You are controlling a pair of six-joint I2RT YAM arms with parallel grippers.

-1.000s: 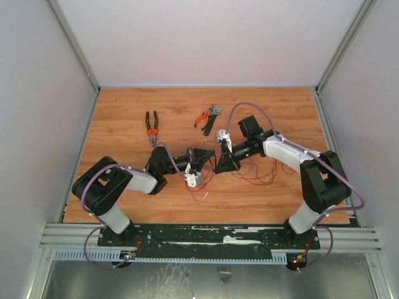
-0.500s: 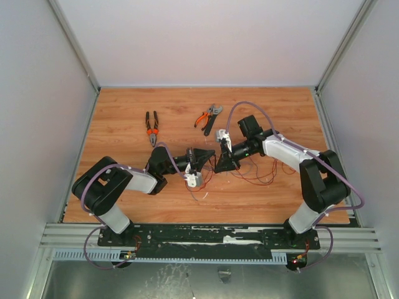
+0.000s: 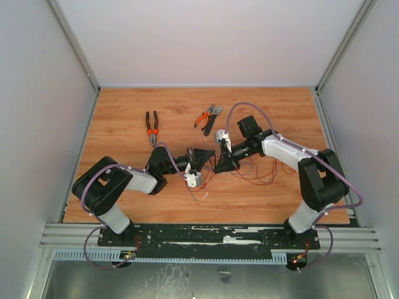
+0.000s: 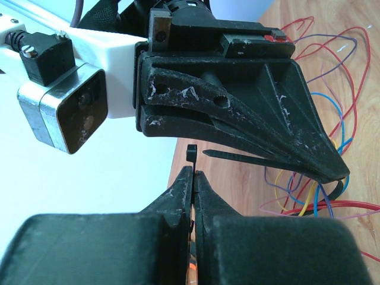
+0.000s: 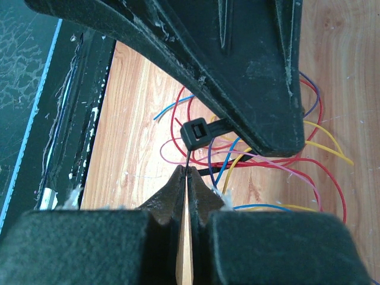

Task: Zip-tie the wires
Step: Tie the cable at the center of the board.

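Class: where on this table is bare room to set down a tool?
Free: table corner left of the long-nose pliers; corner right of the orange-handled pliers; near strip between arm bases. Crowded: centre, left gripper and right gripper over the wires.

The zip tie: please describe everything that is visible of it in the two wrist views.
The zip tie is a thin black strip, plastic by its look, with a small square head at one end and a pointed tail. The left gripper is shut on the strip just below the head, which stands above its fingertips. The right gripper is shut on the tail, whose tip points at the head, close beside it. Whether the tip has entered is unclear. The wires lie behind it.
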